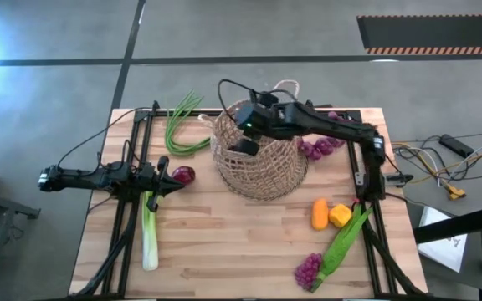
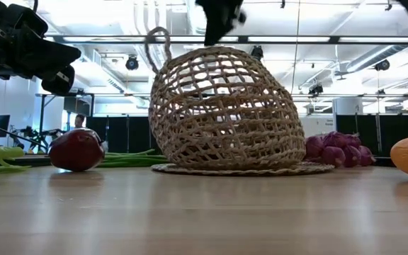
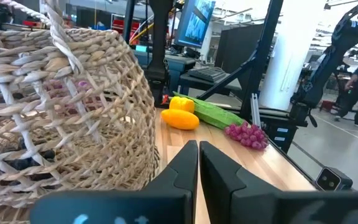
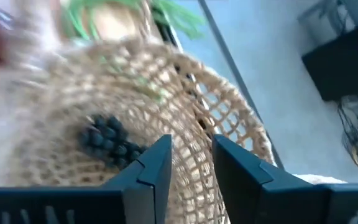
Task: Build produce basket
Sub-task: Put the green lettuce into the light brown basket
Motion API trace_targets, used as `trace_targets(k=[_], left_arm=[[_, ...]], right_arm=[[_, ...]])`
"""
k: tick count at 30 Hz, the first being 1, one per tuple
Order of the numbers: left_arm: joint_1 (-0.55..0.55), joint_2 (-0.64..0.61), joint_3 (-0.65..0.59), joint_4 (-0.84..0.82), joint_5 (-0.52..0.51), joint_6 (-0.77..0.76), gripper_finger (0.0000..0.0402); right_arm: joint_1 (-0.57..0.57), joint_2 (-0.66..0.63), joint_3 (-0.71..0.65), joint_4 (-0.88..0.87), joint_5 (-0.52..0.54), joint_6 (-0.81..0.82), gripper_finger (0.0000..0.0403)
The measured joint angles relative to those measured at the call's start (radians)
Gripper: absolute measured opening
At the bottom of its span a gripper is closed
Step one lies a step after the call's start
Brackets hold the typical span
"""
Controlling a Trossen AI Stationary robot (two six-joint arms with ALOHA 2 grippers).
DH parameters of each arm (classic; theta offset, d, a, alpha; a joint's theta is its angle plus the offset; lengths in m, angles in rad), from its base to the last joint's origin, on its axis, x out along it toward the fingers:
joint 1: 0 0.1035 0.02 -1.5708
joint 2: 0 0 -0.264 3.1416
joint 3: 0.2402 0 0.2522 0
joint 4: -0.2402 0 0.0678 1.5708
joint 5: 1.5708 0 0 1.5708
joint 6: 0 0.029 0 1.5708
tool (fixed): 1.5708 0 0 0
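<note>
The tan wicker basket rests by its bottom on a flat woven disc at the table's middle. A dark grape bunch lies inside it. My right gripper hangs above the basket's mouth, slanting down, open, with nothing between its fingers. My left gripper waits at the table's left, level and shut, next to a dark red onion. Other produce lies on the table: a leek, green stalks, a bunch of red onions and two peppers.
A second grape bunch and a green leafy stalk lie at the near right. Dark rails run along both table sides. Bare wood spreads in front of the basket.
</note>
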Motion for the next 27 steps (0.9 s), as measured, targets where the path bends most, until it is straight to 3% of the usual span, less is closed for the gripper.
trace_targets(k=[11,18,27], left_arm=[[0.000,0.000,0.000,0.000,0.000,0.000,0.0000],[0.000,0.000,0.000,0.000,0.000,0.000,0.0000],[0.000,0.000,0.000,0.001,0.000,0.000,0.0000]], right_arm=[[0.320,-0.157,-0.099,-0.061,-0.007,0.165,0.0069],[0.510,-0.180,-0.304,-0.116,-0.009,0.363,0.0055],[0.672,-0.185,-0.588,-0.124,-0.015,0.707,0.0052]])
